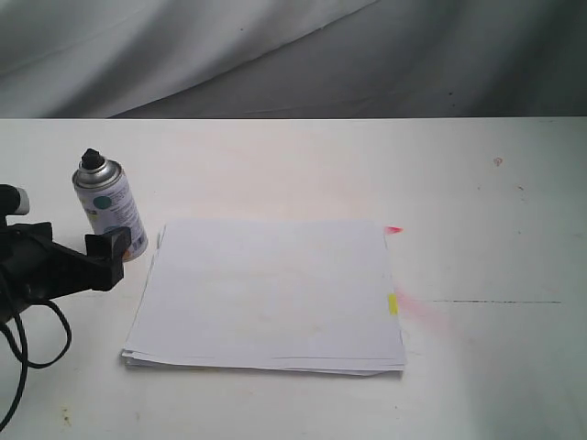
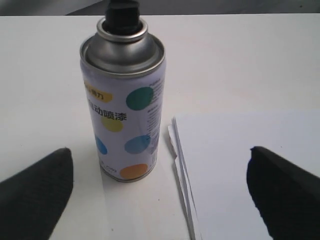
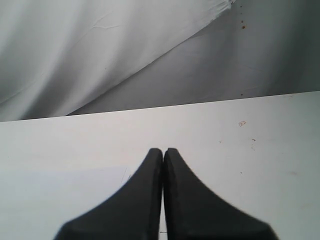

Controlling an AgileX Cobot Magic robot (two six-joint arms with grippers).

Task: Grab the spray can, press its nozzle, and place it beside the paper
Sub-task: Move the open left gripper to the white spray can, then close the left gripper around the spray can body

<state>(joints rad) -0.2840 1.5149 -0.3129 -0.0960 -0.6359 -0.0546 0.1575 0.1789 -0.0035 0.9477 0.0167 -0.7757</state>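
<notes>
Spray can (image 1: 110, 209) upright near worktop's left edge, beside paper (image 1: 266, 293). Stood straight ahead of left gripper (image 2: 159, 165), spread wide, not around it; right gripper (image 3: 163, 155) pinched together.

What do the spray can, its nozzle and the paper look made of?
The spray can looks metal: shiny silver dome, rolled rim, glossy printed label. The nozzle is matte black, probably plastic. The paper is thin matte white sheets, edges layered.

Blk gripper (image 1: 108, 255), blk looped cable (image 1: 67, 335)
</notes>
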